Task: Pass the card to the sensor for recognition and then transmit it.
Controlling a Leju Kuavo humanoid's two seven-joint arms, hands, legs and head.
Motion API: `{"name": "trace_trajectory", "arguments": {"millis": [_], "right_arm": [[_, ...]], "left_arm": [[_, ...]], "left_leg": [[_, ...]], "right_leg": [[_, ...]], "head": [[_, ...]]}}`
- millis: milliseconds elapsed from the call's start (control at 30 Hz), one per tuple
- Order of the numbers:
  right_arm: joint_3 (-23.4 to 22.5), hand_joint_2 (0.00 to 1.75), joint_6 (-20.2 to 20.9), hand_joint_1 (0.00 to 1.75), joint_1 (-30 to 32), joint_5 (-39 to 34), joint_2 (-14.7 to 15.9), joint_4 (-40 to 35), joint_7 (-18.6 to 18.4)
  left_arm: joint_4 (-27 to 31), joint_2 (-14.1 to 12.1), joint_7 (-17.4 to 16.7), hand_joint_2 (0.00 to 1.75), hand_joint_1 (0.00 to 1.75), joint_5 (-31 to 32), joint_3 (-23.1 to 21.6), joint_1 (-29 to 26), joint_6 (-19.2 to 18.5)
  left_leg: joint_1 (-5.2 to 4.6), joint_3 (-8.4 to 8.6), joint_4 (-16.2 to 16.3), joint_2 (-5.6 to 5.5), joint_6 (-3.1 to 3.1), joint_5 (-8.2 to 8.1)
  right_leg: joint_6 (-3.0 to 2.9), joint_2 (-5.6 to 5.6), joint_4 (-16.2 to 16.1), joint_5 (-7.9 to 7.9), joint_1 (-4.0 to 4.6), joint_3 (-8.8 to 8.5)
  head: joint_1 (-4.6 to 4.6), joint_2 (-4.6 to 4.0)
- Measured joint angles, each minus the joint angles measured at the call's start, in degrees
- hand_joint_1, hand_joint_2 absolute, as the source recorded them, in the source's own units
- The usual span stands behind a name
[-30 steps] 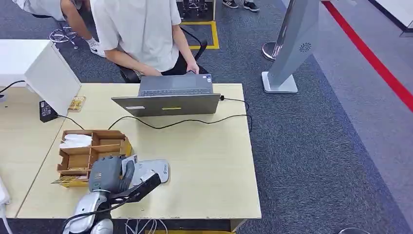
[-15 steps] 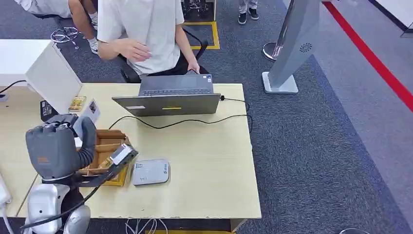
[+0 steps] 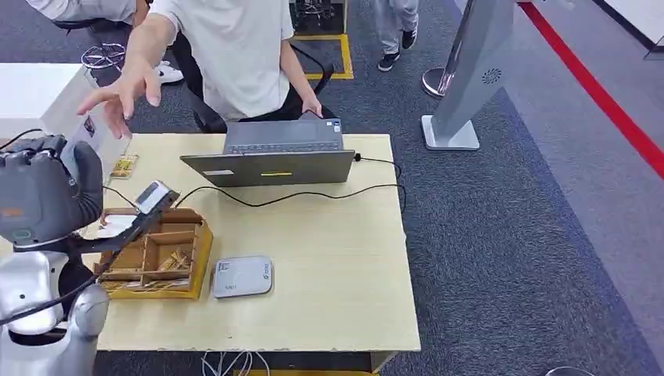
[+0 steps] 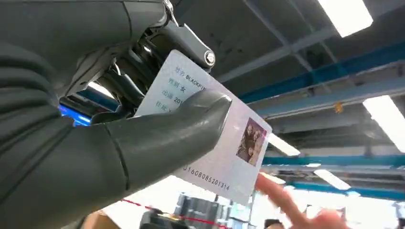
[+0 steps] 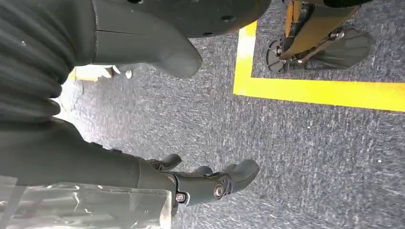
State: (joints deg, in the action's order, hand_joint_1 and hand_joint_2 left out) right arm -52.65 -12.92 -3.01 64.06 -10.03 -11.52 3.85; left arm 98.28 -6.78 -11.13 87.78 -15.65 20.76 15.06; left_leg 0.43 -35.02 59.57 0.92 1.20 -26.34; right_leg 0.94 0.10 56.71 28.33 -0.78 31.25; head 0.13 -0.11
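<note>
Up at the surface's [image 3: 329, 258] left end, the left robot hand [image 3: 43, 196] is pinching the card [image 4: 215, 138] between thumb and fingers [image 4: 138, 86], raised toward a person's hand [image 3: 121, 90]. Below, the right robot hand [image 5: 200, 183] is hanging empty, fingers loosely curled, over carpet.

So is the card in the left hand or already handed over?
In the left hand: its thumb pins the card, while the person's hand hovers apart.
</note>
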Motion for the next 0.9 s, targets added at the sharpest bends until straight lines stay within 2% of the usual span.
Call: {"name": "trace_trajectory", "arguments": {"millis": [100,233,333,500,533,900], "right_arm": [[0.28,1.75,0.52,0.00,0.01,0.06,0.00,0.00,0.42],[0.35,1.75,0.50,0.00,-0.04,-0.02,0.00,0.11,0.41],[0.35,1.75,0.46,0.00,-0.12,0.00,0.00,0.17,-0.26],[0.35,1.75,0.48,0.00,-0.21,0.00,0.00,0.24,-0.81],[0.37,1.75,0.50,0.00,-0.22,0.02,0.00,0.26,-0.81],[0.35,1.75,0.55,0.00,-0.25,0.06,0.00,0.26,-0.66]], "left_arm": [[-8.24,-2.17,-0.52,1.75,1.75,0.13,2.38,5.03,-0.35],[-17.16,-4.59,-1.03,1.75,1.75,0.13,3.36,8.82,0.29],[-20.47,-5.05,-1.29,1.75,1.75,0.15,3.36,9.76,0.09],[-22.64,-5.18,-1.33,1.75,1.75,0.15,3.34,10.63,-0.13],[-22.85,-5.18,-1.33,1.75,0.00,0.15,3.34,10.77,-0.21],[-23.31,-4.59,1.25,1.75,0.00,-0.20,3.97,10.90,-0.85]], "left_leg": [[0.02,0.01,0.00,0.01,-0.04,0.12],[0.03,0.02,0.00,0.06,-0.07,0.14],[0.02,0.00,0.00,0.06,-0.07,0.14],[0.00,-0.05,0.00,0.04,-0.06,0.13],[0.00,-0.05,0.00,0.04,-0.06,0.13],[0.00,-0.04,0.00,0.04,-0.07,0.13]], "right_leg": [[-0.05,0.02,0.08,-0.03,0.02,0.01],[-0.12,0.06,0.17,-0.08,0.02,0.05],[-0.12,0.08,0.16,-0.08,0.01,0.07],[-0.11,0.06,0.14,-0.07,0.00,0.09],[-0.11,0.06,0.14,-0.07,0.00,0.10],[-0.11,0.05,0.15,-0.07,0.00,0.09]], "head": [[0.00,0.00],[-0.11,0.00],[-0.13,0.00],[-0.13,0.00],[-0.13,0.00],[-0.13,0.00]]}}
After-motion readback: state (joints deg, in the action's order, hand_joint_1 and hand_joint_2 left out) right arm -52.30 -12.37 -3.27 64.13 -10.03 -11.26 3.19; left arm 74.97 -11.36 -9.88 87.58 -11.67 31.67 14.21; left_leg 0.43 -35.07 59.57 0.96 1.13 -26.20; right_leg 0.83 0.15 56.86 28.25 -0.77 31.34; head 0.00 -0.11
